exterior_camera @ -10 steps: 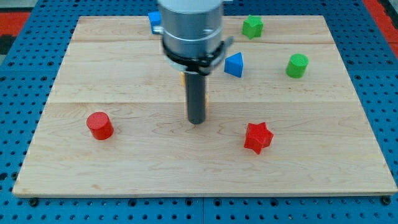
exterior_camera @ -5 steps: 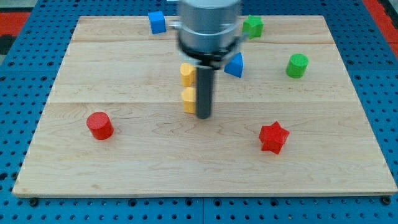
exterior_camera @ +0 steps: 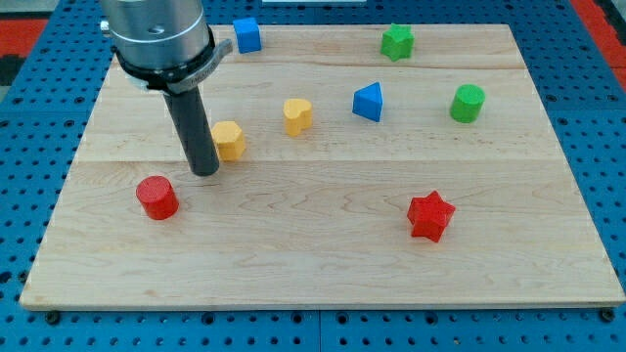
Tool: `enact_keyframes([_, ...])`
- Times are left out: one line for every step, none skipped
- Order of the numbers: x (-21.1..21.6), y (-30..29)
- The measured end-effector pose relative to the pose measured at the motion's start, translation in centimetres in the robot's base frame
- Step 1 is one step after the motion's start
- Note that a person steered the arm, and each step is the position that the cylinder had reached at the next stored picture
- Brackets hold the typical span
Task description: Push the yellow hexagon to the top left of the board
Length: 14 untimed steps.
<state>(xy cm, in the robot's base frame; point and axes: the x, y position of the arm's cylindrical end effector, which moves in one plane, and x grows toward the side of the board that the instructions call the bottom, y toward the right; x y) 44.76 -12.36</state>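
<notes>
While no pincer is fitted, so its state cannot be told, my tip (exterior_camera: 204, 171) is seen just left of the yellow hexagon (exterior_camera: 229, 140), above-right of the red cylinder (exterior_camera: 156, 198).

Silver-grey ribbed cylinder body, black collar ring, straight dark rod, my tip (exterior_camera: 205, 172) blunt-ended

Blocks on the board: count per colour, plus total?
yellow: 2, the hexagon and another
blue: 2, and
green: 2, and
red: 2, the cylinder and the star
total: 8
</notes>
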Motion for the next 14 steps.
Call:
enact_keyframes([-1.0, 4.8])
enact_keyframes([-5.4, 2.5])
enact_keyframes([-9.6, -1.6])
enact_keyframes([-13.5, 1.0])
enact_keyframes([-13.8, 4.0])
enact_keyframes([-14.6, 10.9])
enact_keyframes([-14.6, 15.3])
enact_keyframes([-15.6, 16.5])
enact_keyframes([-16.1, 10.2])
enact_keyframes([-17.9, 11.9])
enact_keyframes([-19.8, 12.6])
enact_keyframes([-18.3, 5.4])
enact_keyframes([-16.9, -3.5])
enact_keyframes([-17.0, -6.9])
